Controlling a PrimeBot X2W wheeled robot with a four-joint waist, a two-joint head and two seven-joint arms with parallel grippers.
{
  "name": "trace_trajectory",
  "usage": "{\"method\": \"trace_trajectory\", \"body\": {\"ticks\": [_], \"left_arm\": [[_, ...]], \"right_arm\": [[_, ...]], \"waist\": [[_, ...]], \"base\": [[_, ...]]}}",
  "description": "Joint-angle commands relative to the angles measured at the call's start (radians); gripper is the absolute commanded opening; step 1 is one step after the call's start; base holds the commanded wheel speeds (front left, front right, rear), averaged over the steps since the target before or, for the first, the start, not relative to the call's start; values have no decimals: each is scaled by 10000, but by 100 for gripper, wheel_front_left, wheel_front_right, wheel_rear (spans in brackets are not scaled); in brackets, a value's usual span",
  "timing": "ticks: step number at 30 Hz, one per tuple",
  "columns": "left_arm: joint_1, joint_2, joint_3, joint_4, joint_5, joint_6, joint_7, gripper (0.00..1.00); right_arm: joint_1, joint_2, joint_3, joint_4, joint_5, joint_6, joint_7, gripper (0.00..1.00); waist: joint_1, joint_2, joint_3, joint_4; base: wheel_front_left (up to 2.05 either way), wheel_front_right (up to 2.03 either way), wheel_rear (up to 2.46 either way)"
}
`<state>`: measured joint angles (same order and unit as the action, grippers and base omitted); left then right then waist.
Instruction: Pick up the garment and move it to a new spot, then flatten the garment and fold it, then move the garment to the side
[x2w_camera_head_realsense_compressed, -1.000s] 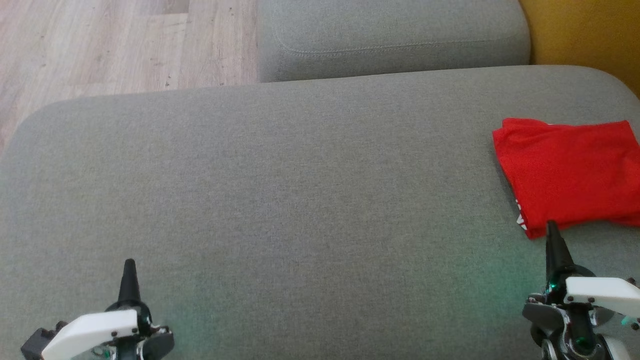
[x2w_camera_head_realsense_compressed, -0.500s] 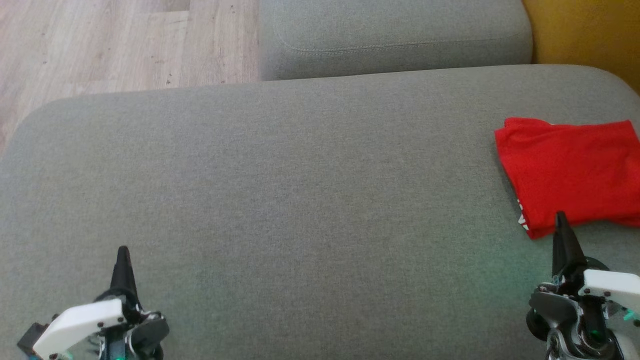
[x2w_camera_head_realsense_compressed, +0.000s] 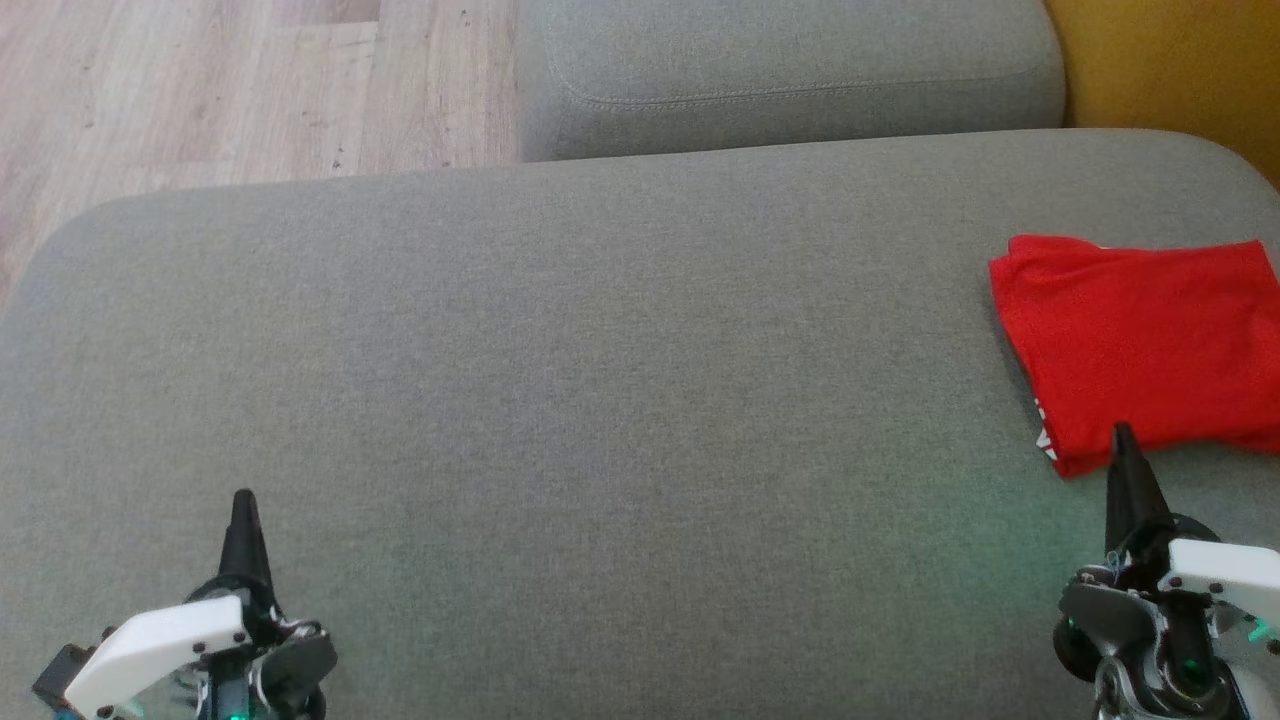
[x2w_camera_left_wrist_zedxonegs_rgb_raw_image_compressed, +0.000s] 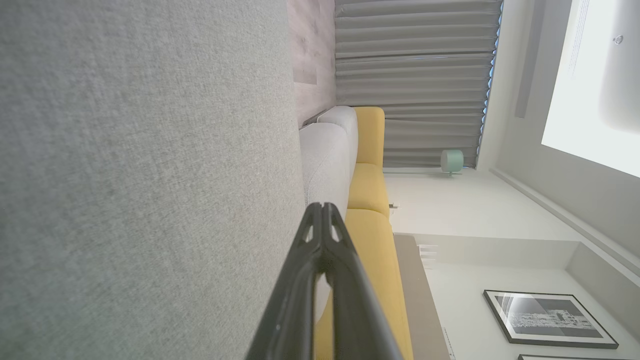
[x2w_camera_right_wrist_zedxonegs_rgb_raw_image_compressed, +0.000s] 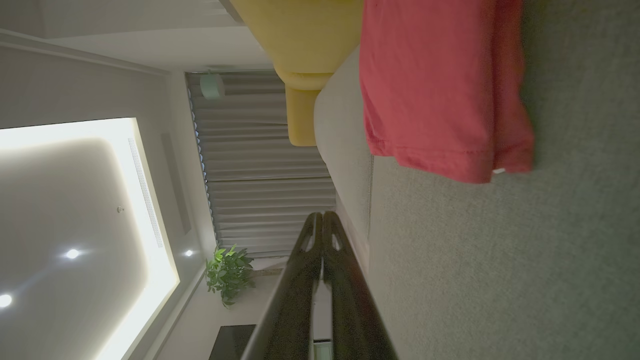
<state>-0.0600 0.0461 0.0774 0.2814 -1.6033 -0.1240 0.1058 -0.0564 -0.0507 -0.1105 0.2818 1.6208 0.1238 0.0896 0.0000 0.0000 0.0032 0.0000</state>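
Note:
The garment (x2w_camera_head_realsense_compressed: 1140, 340) lies folded into a red rectangle at the right edge of the grey cushion (x2w_camera_head_realsense_compressed: 600, 350), with a bit of white trim at its near left corner. My right gripper (x2w_camera_head_realsense_compressed: 1122, 430) is shut with nothing in it, its tip showing just at the garment's near edge. In the right wrist view the garment (x2w_camera_right_wrist_zedxonegs_rgb_raw_image_compressed: 435, 85) lies ahead of the closed right gripper (x2w_camera_right_wrist_zedxonegs_rgb_raw_image_compressed: 322, 214), apart from it. My left gripper (x2w_camera_head_realsense_compressed: 242, 497) is shut and holds nothing, far to the left over bare cushion; the left wrist view shows the left gripper (x2w_camera_left_wrist_zedxonegs_rgb_raw_image_compressed: 322, 205) pressed together.
A second grey cushion (x2w_camera_head_realsense_compressed: 790, 70) sits behind the main one. Wooden floor (x2w_camera_head_realsense_compressed: 200, 90) lies at the far left, and yellow upholstery (x2w_camera_head_realsense_compressed: 1170, 60) at the far right corner. The garment runs past the head view's right border.
Both grippers shifted slightly: the left one a little forward and left, the right one a little forward and right, up to the garment's near edge. The garment has not moved.

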Motion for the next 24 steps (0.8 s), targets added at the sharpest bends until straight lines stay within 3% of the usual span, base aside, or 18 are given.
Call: {"method": "trace_trajectory", "body": {"ticks": [1, 24], "left_arm": [[-482, 41, 369, -360, -49, -67, 79, 0], [-482, 41, 367, -360, -51, -67, 77, 0]], "right_arm": [[-497, -136, 159, -380, 37, 69, 82, 0], [-502, -99, 107, -377, -6, 69, 123, 0]], "waist": [[0, 0, -1, 0], [0, 0, -1, 0]], "base": [[0, 0, 0], [0, 0, 0]]}}
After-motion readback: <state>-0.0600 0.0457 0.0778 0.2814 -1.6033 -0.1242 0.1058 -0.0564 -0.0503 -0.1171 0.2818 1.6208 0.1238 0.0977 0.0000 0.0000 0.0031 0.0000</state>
